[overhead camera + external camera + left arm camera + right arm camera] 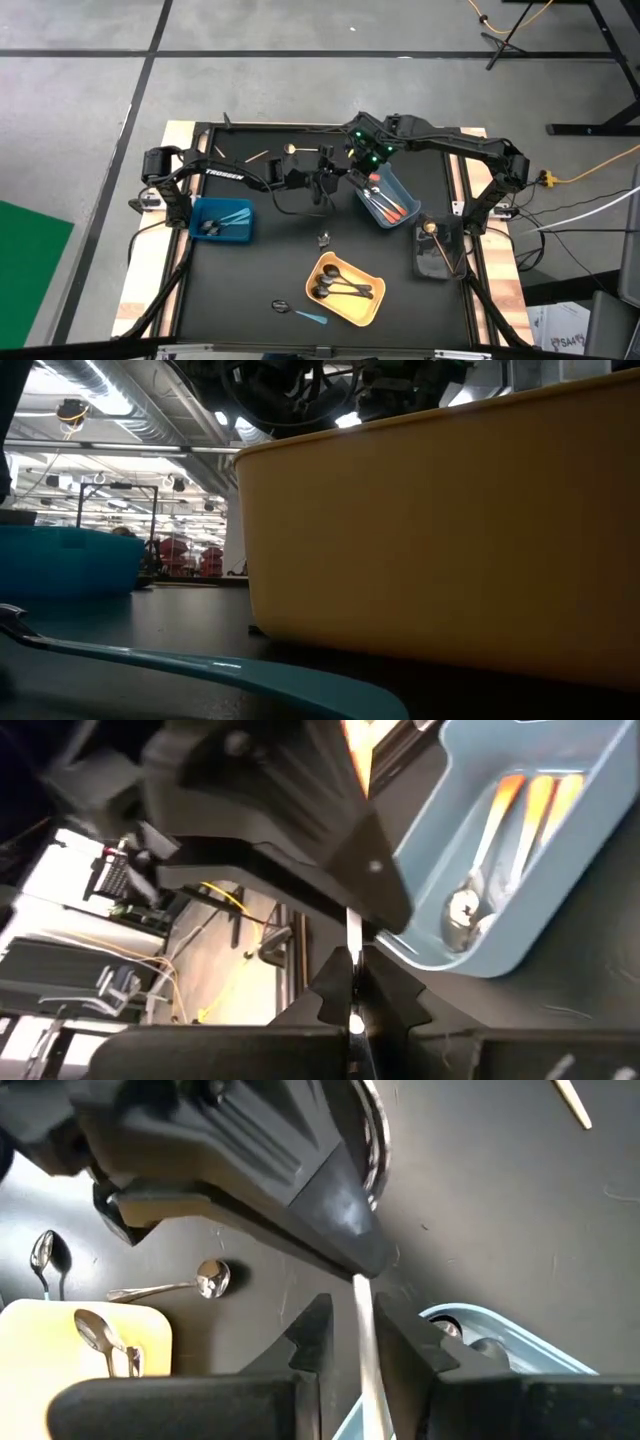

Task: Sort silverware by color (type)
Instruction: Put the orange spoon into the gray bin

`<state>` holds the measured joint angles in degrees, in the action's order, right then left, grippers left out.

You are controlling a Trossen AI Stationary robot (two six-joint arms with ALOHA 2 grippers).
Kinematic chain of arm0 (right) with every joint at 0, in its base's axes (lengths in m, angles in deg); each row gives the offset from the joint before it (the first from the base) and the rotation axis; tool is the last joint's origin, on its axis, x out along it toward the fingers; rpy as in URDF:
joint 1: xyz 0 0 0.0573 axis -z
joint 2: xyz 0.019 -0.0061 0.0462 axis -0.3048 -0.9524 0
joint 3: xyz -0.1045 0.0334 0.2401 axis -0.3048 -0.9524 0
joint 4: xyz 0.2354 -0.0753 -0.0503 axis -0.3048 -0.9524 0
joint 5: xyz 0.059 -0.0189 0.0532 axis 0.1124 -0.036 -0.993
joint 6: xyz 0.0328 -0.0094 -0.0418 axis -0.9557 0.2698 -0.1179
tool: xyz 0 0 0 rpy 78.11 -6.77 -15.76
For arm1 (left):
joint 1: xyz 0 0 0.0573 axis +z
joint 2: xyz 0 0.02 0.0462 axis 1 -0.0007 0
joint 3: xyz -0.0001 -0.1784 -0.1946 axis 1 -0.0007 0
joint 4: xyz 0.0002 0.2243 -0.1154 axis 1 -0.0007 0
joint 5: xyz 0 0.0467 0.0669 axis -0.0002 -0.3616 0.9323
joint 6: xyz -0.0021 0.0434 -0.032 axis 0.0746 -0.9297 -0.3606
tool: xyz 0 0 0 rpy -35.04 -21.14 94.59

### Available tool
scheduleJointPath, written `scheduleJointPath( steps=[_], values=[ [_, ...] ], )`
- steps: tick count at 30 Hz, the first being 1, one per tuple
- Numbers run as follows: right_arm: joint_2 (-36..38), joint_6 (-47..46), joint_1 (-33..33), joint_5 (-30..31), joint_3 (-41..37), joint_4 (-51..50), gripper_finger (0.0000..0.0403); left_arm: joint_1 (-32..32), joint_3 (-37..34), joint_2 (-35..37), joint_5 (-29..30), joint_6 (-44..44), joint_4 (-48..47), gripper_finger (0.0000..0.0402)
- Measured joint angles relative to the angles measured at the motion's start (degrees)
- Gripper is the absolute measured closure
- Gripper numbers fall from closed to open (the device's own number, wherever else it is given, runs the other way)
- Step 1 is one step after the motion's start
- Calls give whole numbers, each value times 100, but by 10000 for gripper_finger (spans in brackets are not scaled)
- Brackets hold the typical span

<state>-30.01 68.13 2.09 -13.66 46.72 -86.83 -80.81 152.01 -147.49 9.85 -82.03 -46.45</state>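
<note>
Clearly we are mid hand-over: our left gripper (352,1005) is pinched shut on the shaft of a thin silver spoon with an orange handle (352,935), and our right gripper (365,1342), fingers a little apart around the same spoon, receives it beside the pale blue plastic bin (388,200) holding matching orange-handled spoons (392,208), probably because that bin sits within the right arm's reach.
</note>
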Motion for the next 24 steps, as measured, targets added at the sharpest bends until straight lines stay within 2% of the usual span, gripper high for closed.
scheduleJointPath(
  steps=[6, 12, 19, 24],
  values=[
    [0, 2, 0, 55, 0, -58, 346, 4, 0, 0, 6, -2, 58, 396],
    [0, 11, 0, 58, 0, -64, 397, 4, 0, 0, -8, -444, 44, 396],
    [0, 9, 0, 60, 0, -60, 400, 4, 0, 2, -10, -607, 50, 394],
    [0, 7, 0, 110, 0, -51, 401, 4, 0, 2, -8, -592, 48, 374]
  ],
)
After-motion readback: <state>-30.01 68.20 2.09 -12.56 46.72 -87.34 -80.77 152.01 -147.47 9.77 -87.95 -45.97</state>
